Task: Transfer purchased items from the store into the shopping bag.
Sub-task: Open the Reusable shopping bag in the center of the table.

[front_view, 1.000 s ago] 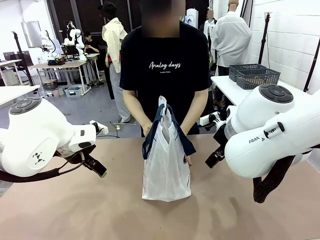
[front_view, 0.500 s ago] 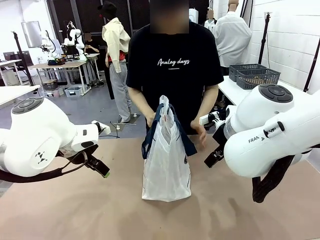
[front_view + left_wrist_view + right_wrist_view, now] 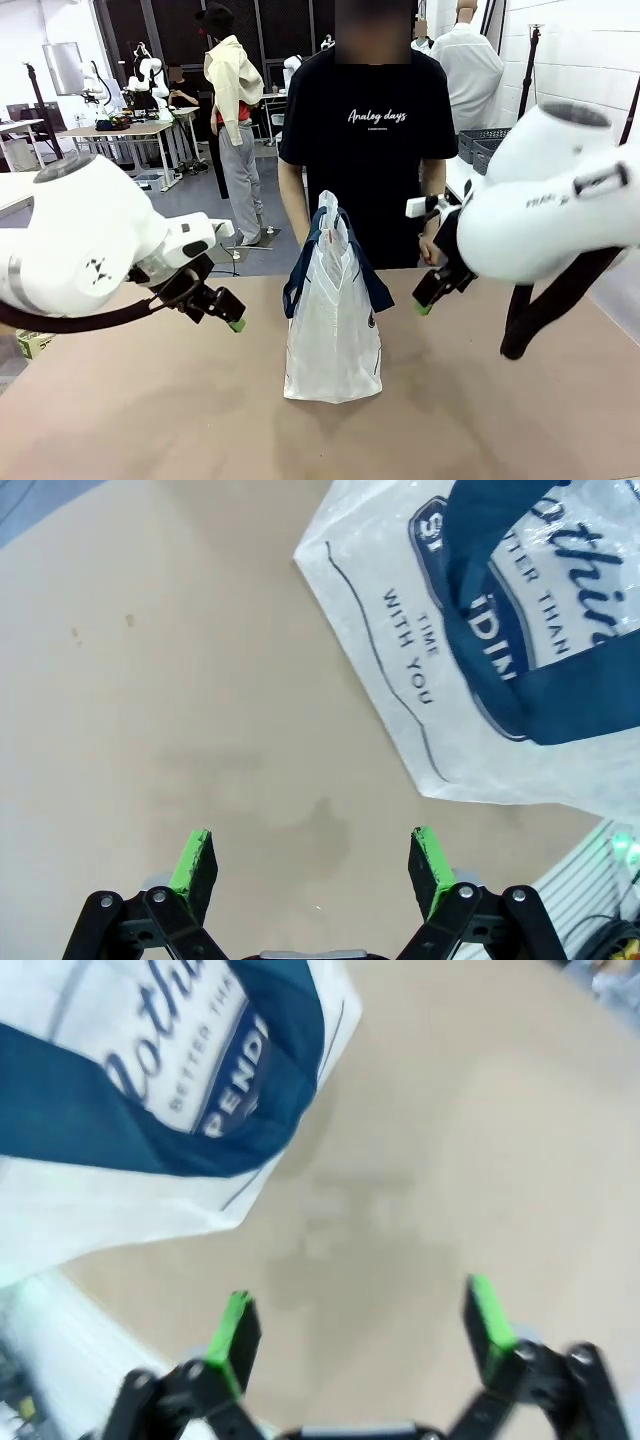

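shopping bag (image 3: 332, 330) upright between left gripper (image 3: 230, 319) and right gripper (image 3: 424, 304), jaws wide and empty, apparently clear of it

T-shirt (image 3: 370, 160): you can read "Analog days" in white on the chest.
Bag (image 3: 400, 600): you can read "TIME WITH YOU" and "BETTER THAN" in navy; the larger script is cut off.

Front view: bright, even diffuse indoor light, sharp focus, no glare. Faint soft shadow on counter (image 3: 150, 420) around base of shopping bag (image 3: 332, 340). Left wrist view: sharp, wide-angle stretch toward edges. Right wrist view: motion blur throughout, bag print smeared.
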You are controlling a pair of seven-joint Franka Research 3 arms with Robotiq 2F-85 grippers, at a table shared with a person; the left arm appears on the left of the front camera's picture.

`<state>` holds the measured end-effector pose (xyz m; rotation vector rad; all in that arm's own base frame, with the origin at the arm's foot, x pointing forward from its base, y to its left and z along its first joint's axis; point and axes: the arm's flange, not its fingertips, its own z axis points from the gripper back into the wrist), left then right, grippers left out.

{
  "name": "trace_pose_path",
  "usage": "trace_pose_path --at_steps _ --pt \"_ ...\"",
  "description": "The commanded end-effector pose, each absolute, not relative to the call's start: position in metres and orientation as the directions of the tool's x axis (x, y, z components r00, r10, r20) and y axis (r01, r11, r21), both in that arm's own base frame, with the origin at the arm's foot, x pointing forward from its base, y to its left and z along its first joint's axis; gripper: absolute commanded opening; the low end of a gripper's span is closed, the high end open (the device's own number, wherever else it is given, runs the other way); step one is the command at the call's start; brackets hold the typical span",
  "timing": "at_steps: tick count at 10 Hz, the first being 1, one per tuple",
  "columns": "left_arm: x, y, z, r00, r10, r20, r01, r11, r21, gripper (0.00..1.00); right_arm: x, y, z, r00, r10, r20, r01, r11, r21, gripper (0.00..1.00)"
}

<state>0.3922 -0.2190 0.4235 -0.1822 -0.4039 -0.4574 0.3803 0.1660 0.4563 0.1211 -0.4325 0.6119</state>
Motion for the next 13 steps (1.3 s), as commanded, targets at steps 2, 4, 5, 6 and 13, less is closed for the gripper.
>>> trace_pose_path --at_steps 2,4,5,6,13 --pt "0.387 -0.259 0.471 0.805 -0.457 0.379 0.525 0.846 -0.095 1.00 0.382 0.171 0.512 0.758 0.530 0.380 -0.572 0.820 -0.003 1.00" --pt "0.389 -0.276 0.502 0.773 -0.489 0.405 0.558 0.827 -0.068 1.00 0.386 0.168 0.546 0.760 0.507 0.407 -0.561 0.827 0.016 1.00" --pt "0.394 -0.281 0.515 0.762 -0.499 0.412 0.567 0.822 -0.053 1.00 0.388 0.168 0.560 0.755 0.504 0.420 -0.556 0.831 0.003 1.00" --pt "0.395 -0.284 0.523 0.756 -0.511 0.410 0.578 0.815 -0.049 1.00 0.388 0.170 0.569 0.751 0.502 0.429 -0.550 0.835 -0.015 1.00" --pt "0.386 -0.287 0.522 0.759 -0.496 0.422 0.573 0.816 -0.072 1.00 0.387 0.166 0.568 0.735 0.520 0.435 -0.570 0.821 -0.017 1.00"
